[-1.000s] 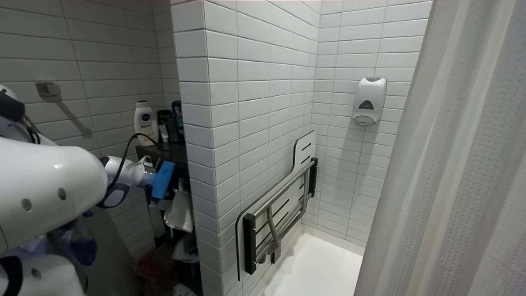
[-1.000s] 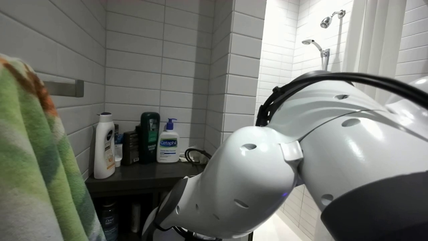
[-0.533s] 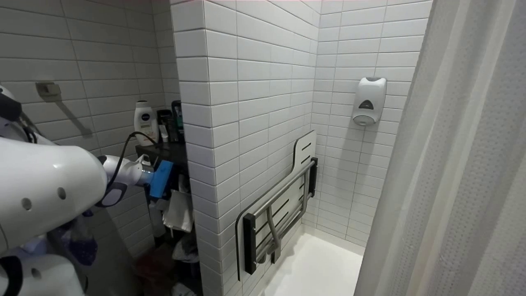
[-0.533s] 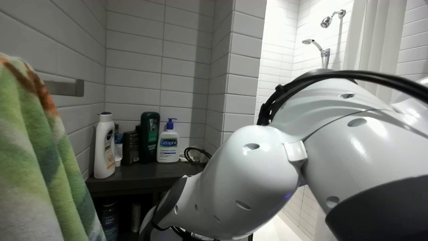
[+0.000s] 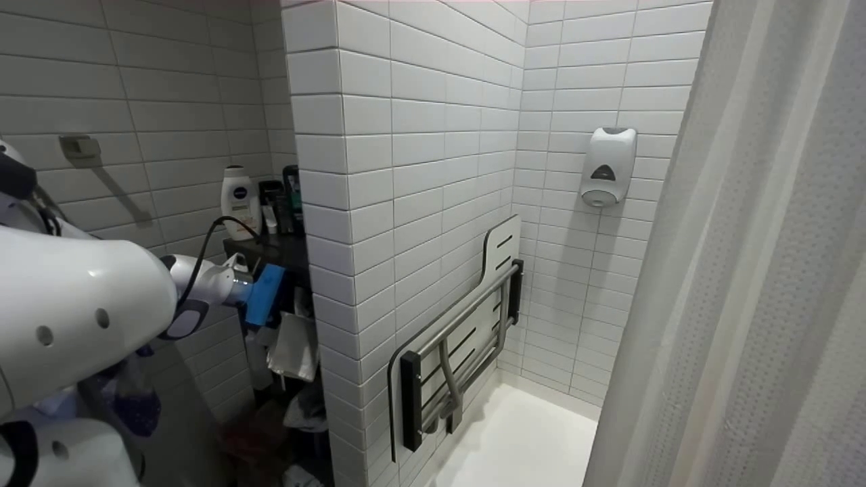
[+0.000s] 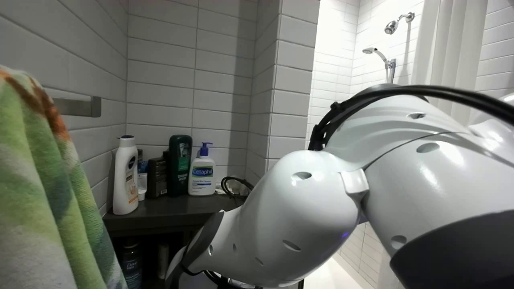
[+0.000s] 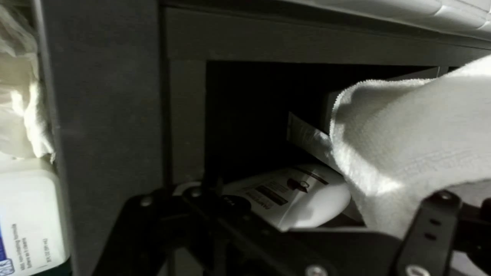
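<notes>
My gripper [image 7: 330, 212] is open and empty, its black fingers spread at the front of a dark shelf compartment [image 7: 188, 119]. Between the fingers, inside the compartment, lies a white bottle [image 7: 291, 195] with brown print, apparently not gripped. A white cloth [image 7: 402, 145] hangs over the compartment's right part, close to the right finger; I cannot tell whether they touch. The cloth [image 5: 294, 348] also shows in an exterior view, below the blue piece [image 5: 264, 295] on my hand. The fingertips are lost in the dark there. A pale tube [image 7: 310, 140] lies behind the bottle.
On the shelf top [image 6: 172, 208] stand a white lotion bottle [image 6: 126, 176], a dark green bottle [image 6: 179, 164] and a pump bottle [image 6: 202, 176]. A tiled wall corner [image 5: 345, 203] is beside the shelf. A folded seat [image 5: 460, 338], curtain [image 5: 737, 270] and towel [image 6: 44, 180] are also near.
My hand with its blue piece has shifted slightly left, away from the shelf, in an exterior view. The white cloth has shifted slightly left too. Since half a second ago almost nothing has moved.
</notes>
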`<state>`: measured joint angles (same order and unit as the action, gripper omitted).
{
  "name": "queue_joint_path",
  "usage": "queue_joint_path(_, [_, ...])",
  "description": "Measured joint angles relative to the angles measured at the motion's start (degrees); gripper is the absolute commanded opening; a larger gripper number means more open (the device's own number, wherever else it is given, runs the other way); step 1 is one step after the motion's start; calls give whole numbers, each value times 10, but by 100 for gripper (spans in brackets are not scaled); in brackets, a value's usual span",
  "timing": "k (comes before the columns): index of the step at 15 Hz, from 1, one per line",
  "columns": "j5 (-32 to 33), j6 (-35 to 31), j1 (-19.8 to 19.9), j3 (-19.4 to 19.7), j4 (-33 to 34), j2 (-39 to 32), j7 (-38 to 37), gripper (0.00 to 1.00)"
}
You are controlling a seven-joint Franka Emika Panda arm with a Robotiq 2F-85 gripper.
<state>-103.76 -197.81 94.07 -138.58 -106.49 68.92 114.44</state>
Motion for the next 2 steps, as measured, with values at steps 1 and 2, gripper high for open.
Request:
queue_joint_path(1, [0,0,0,0,1,0,0,100])
queue_joint_path(2, [0,0,0,0,1,0,0,100])
